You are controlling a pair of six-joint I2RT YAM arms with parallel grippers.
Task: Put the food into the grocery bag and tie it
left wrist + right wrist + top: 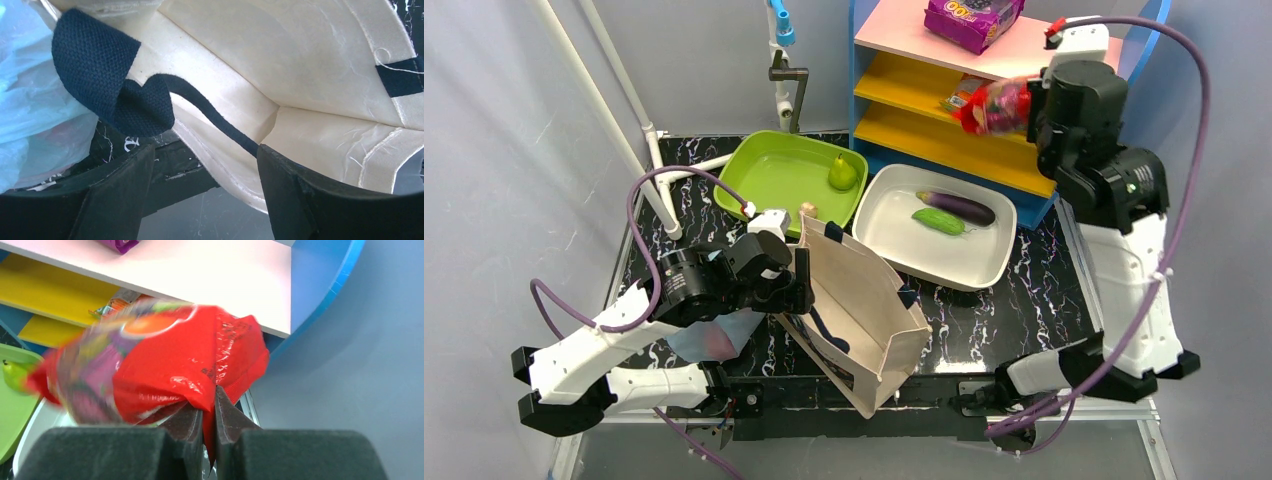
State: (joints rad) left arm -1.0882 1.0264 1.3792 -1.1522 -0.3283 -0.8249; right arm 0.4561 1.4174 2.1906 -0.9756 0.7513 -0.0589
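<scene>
My right gripper [1027, 106] is raised beside the shelf and shut on the food, a shiny red snack packet [992, 105]. The right wrist view shows the packet [170, 360] with its crimped end pinched between my right gripper [209, 395] jaws. Thin light-blue plastic lies flat under the left arm and shows at the left wrist view's left edge [30, 100]. My left gripper [799, 290] is open at the rim of the grocery bag, an upright beige canvas tote [864, 310]. The tote's rim [220, 165] and a navy handle [120, 90] pass between the wide jaws [205, 152], ungripped.
A green tray [764, 150] at the back holds a green pear [842, 172]. A white tray [984, 270] beside it holds an aubergine [964, 207] and a green cucumber [939, 221]. The coloured shelf [944, 140] carries a purple packet [972, 20]. White poles [639, 120] stand at the left.
</scene>
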